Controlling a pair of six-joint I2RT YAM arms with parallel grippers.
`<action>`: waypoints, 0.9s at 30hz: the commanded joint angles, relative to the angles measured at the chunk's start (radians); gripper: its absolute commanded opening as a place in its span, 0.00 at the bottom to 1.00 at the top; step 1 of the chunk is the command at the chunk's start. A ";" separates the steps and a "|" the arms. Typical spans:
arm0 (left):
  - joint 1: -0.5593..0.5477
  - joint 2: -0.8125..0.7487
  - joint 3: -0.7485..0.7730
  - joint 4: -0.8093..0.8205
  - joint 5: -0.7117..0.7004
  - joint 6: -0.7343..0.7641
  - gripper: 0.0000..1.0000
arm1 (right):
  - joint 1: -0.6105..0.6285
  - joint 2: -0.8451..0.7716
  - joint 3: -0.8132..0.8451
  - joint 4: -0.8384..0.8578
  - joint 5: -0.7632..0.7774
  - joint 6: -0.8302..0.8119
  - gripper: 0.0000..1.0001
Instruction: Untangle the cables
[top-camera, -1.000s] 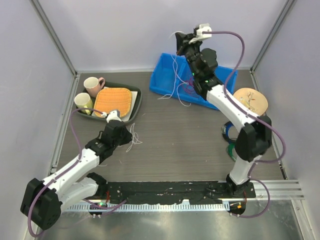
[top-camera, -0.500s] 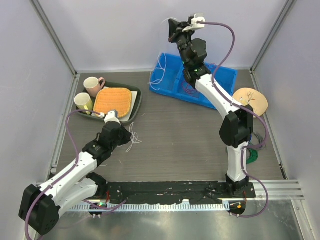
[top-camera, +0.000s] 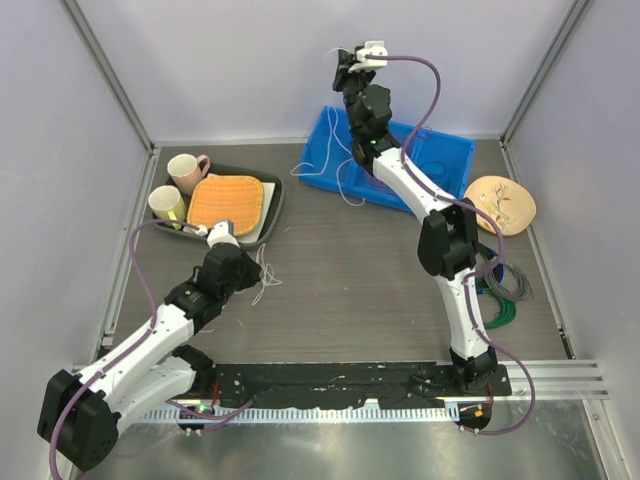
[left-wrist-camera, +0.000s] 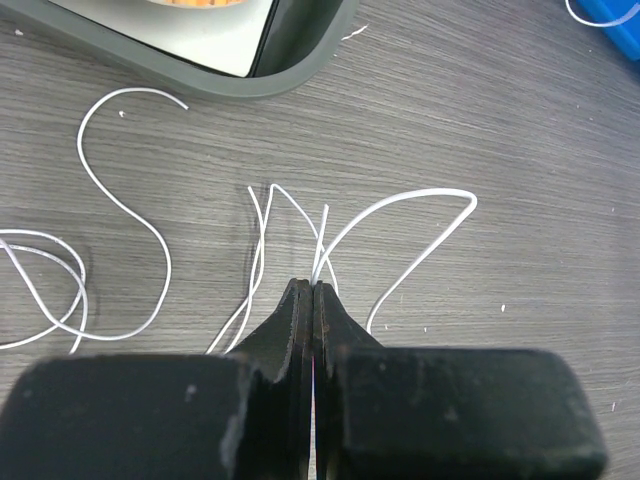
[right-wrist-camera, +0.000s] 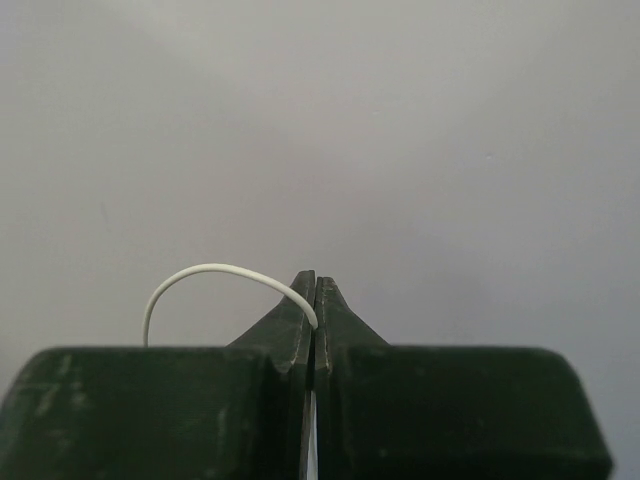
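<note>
Top external: your right gripper (top-camera: 340, 62) is up high near the back wall, above the blue bin (top-camera: 445, 160). A white cable (top-camera: 341, 190) hangs from it and drops past the bin's near-left edge toward the table (top-camera: 350, 270). Your left gripper (top-camera: 243, 272) sits low over the table, just in front of the dark tray (top-camera: 277, 205), w/ a small bunch of white strands (top-camera: 266, 272) right beside it. The tray holds a pink cup (top-camera: 187, 172), a yellow cup (top-camera: 167, 205) & an orange mat (top-camera: 226, 203). A patterned plate (top-camera: 500, 203) lies at the far right. Nearer you, by the right arm, a coil of green and dark cables (top-camera: 503, 290) lies on the table, well apart from both grippers

Left wrist: jaws are pressed together, no gap visible, pinching one of the white strands at the tips. The other strands curve over the wood-grain table ahead & to the left. You see the tray corner at top and a bit of the blue bin at top right

Right wrist: jaws are clamped tight on the white cable. It arches out to the left from the tips, then drops behind the left finger. Only plain grey wall shows behind
</note>
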 joint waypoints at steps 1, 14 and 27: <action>-0.004 -0.004 -0.002 0.025 -0.029 0.017 0.00 | -0.006 0.072 0.148 0.066 0.029 -0.078 0.01; -0.004 -0.006 0.004 0.019 -0.043 0.018 0.00 | -0.017 0.207 0.326 0.151 0.086 -0.057 0.01; -0.002 -0.012 0.002 0.012 -0.051 0.017 0.00 | -0.062 0.340 0.328 0.134 0.108 -0.173 0.01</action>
